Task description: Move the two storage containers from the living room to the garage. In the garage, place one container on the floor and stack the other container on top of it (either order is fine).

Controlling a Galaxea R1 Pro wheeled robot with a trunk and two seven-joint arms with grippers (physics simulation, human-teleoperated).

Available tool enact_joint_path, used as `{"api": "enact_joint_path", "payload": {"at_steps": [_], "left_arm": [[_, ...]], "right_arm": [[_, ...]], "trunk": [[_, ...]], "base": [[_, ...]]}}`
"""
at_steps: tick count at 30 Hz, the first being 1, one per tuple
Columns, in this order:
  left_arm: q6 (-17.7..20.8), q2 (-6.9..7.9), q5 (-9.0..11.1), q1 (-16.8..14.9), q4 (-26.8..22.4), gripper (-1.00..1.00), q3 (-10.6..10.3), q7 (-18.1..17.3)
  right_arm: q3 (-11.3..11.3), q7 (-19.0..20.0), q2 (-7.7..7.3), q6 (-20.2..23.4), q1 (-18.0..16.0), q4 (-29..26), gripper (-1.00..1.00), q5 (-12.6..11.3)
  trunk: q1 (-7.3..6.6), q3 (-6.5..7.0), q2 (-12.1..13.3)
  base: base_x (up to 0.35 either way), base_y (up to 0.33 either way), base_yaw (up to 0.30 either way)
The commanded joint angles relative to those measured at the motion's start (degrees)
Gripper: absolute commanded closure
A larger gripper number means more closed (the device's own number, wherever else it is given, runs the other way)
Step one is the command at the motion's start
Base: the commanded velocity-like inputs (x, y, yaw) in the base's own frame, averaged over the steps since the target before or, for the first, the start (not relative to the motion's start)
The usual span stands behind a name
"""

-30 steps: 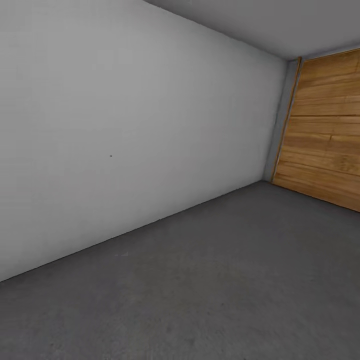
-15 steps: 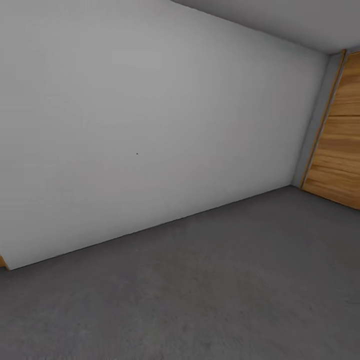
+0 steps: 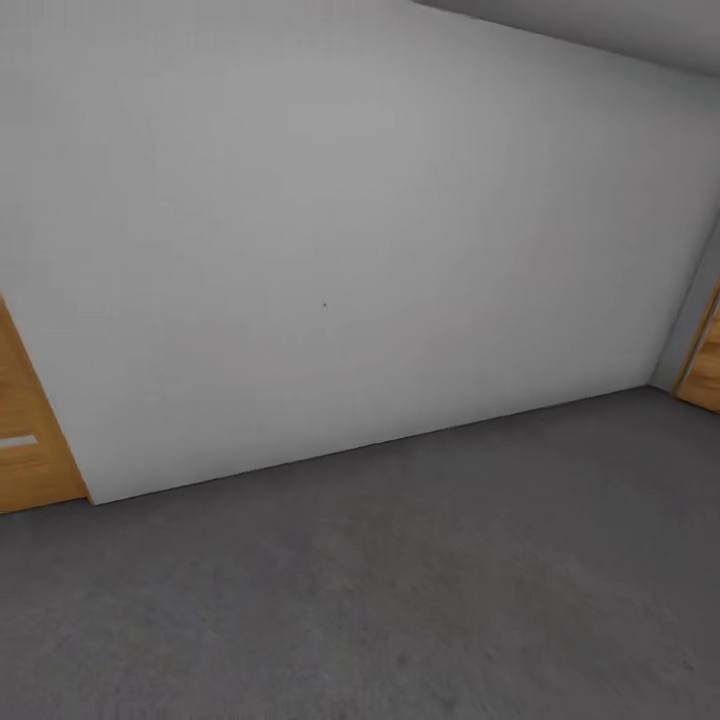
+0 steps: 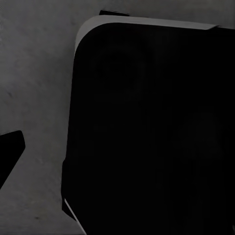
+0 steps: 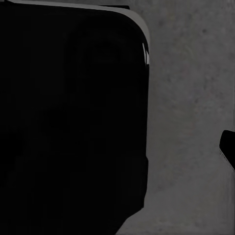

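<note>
The two storage containers are out of view, and so is the living room. I am in the garage: the head view faces a plain white wall above the dark grey concrete floor. Over that floor the left wrist view has one dark fingertip at its edge. A dark fingertip of the right gripper likewise sits at the edge of the right wrist view. Nothing lies by either fingertip. How the jaws stand is hidden.
A wooden panel door stands at the wall's left end, and another wooden door sits in the far right corner. My own dark rounded base looms close in both wrist views.
The head view has swung to the left: the right wooden door has slid almost off the picture and the left wooden door has come into sight. Nothing in the room itself has moved.
</note>
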Motion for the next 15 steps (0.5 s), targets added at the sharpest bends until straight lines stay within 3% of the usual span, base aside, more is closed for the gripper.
{"api": "enact_joint_path", "payload": {"at_steps": [1,15], "left_arm": [[-0.1,-0.01,0.4,0.0,0.0,-1.00,0.0,0.0],[-0.1,-0.14,0.4,0.0,-0.1,-1.00,0.0,0.0]], "right_arm": [[0.0,-0.1,0.01,-0.3,0.0,0.1,-1.00,0.0],[0.0,-0.1,-0.01,-0.3,0.0,0.1,-1.00,0.0]], "trunk": [[0.00,-0.03,0.0],[0.00,-0.03,0.0]], "base": [[0.000,0.000,0.300],[0.000,0.000,0.300]]}}
